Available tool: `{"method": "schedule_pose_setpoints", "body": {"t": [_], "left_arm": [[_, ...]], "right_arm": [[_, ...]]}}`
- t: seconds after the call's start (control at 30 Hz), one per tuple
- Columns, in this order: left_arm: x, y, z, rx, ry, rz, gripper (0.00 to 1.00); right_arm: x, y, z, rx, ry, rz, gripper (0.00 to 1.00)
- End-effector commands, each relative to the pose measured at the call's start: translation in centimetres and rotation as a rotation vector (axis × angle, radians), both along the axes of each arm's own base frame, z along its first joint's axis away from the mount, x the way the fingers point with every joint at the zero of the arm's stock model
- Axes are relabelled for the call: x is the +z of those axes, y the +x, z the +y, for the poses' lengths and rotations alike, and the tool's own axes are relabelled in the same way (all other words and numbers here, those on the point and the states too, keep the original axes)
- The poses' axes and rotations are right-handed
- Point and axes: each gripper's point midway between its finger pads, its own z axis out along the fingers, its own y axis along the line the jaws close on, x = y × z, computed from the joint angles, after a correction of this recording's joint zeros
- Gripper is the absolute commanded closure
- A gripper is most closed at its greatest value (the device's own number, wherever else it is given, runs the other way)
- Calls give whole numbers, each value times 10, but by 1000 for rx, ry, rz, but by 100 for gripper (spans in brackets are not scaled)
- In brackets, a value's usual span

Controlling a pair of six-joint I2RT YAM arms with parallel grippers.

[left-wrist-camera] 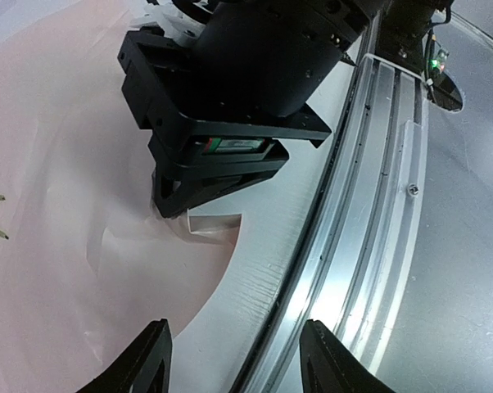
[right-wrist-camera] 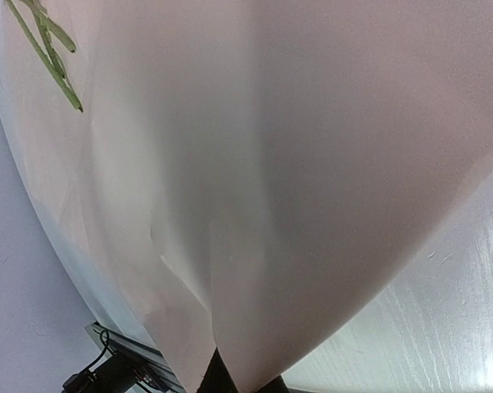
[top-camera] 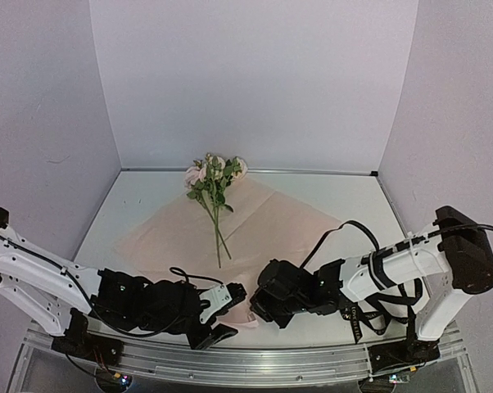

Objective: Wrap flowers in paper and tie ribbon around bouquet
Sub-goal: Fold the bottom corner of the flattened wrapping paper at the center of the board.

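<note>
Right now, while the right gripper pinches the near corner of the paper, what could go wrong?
1. The right gripper holds the thin paper only by its near corner; a hard pull may tear it or let it slip out.
2. The flowers lie loose on the sheet, so lifting it may roll them off centre.
3. The open left gripper sits close to the right one; they could collide.

a robotics lab test booth: plain white walls (top-camera: 255, 82) box in a white table (top-camera: 353, 205) on three sides, and an aluminium rail (top-camera: 255, 360) along its near edge carries the cabled left arm (top-camera: 33, 277) and right arm (top-camera: 394, 266).
</note>
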Motion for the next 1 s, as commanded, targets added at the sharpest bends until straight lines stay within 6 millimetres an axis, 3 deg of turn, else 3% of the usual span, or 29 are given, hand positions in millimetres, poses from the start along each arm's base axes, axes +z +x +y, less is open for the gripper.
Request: {"method": "schedule_pose_setpoints", "body": {"t": [0.0, 0.43, 0.57, 0.7, 0.77, 0.97], "left_arm": [[3, 5, -20, -65, -15, -115, 45], [-24, 17, -41, -66, 47, -208, 52], [-26, 24, -43, -51, 52, -222, 64], [-27, 29, -41, -35, 60, -220, 88], [-27, 29, -41, -33, 62, -215, 99], [-12, 21, -39, -46, -2, -165, 100]], "right_arm": [[24, 3, 7, 4, 35, -21, 100], [28, 2, 12, 18, 37, -18, 100], [29, 2, 10, 16, 35, -22, 100], [33, 2, 7, 21, 32, -31, 98], [35, 2, 6, 33, 20, -43, 90], [54, -1, -15, 82, -39, -121, 46]]}}
